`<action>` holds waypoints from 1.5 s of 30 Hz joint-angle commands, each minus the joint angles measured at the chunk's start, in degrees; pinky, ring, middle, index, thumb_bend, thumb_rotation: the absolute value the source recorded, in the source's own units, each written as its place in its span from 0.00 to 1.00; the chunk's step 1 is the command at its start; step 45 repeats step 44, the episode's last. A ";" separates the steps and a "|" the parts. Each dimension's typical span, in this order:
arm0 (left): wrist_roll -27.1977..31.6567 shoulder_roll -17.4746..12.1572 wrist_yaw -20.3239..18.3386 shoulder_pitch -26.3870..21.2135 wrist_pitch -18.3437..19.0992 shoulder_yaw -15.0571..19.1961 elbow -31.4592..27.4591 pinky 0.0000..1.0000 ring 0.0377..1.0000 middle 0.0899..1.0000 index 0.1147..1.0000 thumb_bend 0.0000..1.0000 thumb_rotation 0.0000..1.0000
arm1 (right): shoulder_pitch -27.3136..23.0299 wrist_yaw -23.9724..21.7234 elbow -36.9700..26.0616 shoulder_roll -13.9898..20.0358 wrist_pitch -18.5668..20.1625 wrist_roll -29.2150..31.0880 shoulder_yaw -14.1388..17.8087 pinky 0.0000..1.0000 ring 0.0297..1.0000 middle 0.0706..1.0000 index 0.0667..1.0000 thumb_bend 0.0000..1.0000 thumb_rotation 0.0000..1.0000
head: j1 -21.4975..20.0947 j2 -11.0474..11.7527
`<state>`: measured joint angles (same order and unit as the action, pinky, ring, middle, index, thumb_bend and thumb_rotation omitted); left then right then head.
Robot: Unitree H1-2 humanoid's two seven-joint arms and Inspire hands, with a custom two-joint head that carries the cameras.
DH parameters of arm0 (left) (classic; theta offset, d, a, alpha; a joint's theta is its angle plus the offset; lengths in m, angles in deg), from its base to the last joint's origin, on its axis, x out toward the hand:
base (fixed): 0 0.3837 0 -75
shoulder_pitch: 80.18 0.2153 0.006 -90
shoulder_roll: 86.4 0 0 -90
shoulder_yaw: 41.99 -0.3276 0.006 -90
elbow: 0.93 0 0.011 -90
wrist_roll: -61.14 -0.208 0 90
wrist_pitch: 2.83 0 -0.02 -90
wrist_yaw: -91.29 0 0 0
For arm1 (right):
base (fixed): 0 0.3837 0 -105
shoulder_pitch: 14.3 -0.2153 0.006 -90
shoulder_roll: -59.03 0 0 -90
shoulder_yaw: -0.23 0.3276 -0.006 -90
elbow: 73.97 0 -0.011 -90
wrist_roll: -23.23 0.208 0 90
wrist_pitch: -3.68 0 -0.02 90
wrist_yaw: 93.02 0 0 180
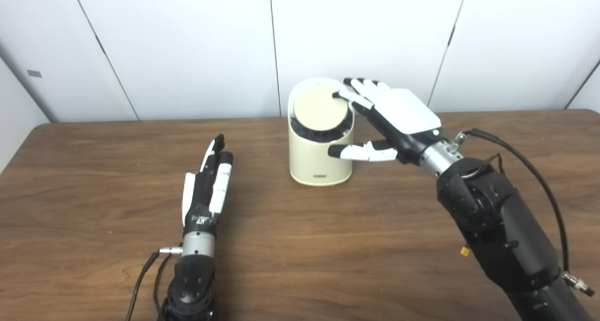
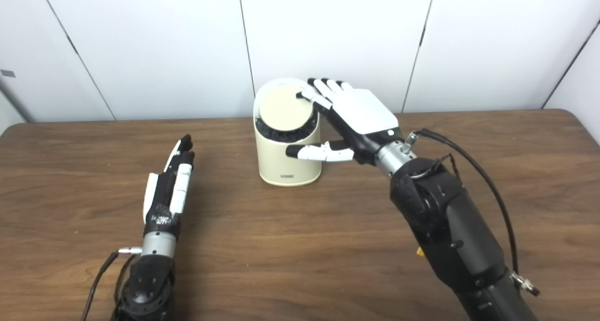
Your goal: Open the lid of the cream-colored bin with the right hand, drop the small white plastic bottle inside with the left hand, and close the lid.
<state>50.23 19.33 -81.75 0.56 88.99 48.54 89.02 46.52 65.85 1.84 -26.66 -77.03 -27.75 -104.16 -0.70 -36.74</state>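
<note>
The cream-colored bin (image 1: 318, 164) stands upright at the middle back of the wooden table. Its round tan lid (image 1: 320, 108) lies in the slanted top, with a dark gap showing along its lower edge. My right hand (image 1: 398, 117) is open at the bin's right side; its fingertips (image 1: 344, 95) touch the lid's upper right rim, and the thumb reaches across in front of the bin's right wall. My left hand (image 1: 208, 185) is held edge-on above the table to the left of the bin, fingers straight, holding nothing. No small white bottle shows in either view.
The brown table (image 1: 328, 250) runs to a white panelled wall right behind the bin. A black cable (image 1: 529, 166) loops off my right forearm, and another cable (image 1: 140, 279) trails from my left wrist.
</note>
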 commanded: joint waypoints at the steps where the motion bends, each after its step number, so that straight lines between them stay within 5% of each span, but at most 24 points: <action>1: -0.01 -0.13 0.49 -1.75 -1.27 0.11 -1.38 0.94 0.94 0.96 0.98 0.68 1.00 | -0.96 0.97 -2.53 0.08 0.63 -0.14 1.35 1.00 1.00 1.00 0.96 0.59 1.00 | -0.16 0.00; 16: 0.86 -0.76 -0.06 -1.80 -1.30 0.35 -1.42 0.96 0.95 0.96 0.97 0.70 1.00 | 6.22 1.84 -5.22 0.70 1.37 2.87 5.55 1.00 1.00 1.00 0.94 0.60 1.00 | -0.44 -0.14; 28: 7.55 -0.81 -2.66 -1.64 -0.82 1.71 -3.35 0.94 0.95 0.96 0.98 0.69 1.00 | 14.23 2.88 -6.98 -4.01 8.50 22.10 15.78 0.91 0.96 0.98 0.94 0.56 1.00 | -0.97 -0.48; 34: 11.96 -0.98 -4.86 0.09 2.56 2.38 -7.03 0.97 0.98 0.99 1.00 0.65 1.00 | 17.78 3.74 -4.71 -9.12 9.57 40.33 22.63 0.99 1.00 0.99 0.95 0.61 1.00 | -1.31 -0.75; 38: 12.63 -2.06 -6.33 1.74 3.83 2.17 -8.97 1.00 0.99 0.99 1.00 0.61 1.00 | 19.04 5.89 -3.83 -11.04 11.53 45.12 23.84 1.00 1.00 1.00 0.94 0.68 1.00 | -1.37 -0.97; 45: 14.80 -2.33 -7.11 4.48 2.19 3.23 -10.06 1.00 0.99 0.99 1.00 0.60 1.00 | 20.81 9.25 -2.11 -12.12 9.58 47.26 23.13 0.99 0.99 0.99 0.94 0.69 1.00 | -1.46 -1.15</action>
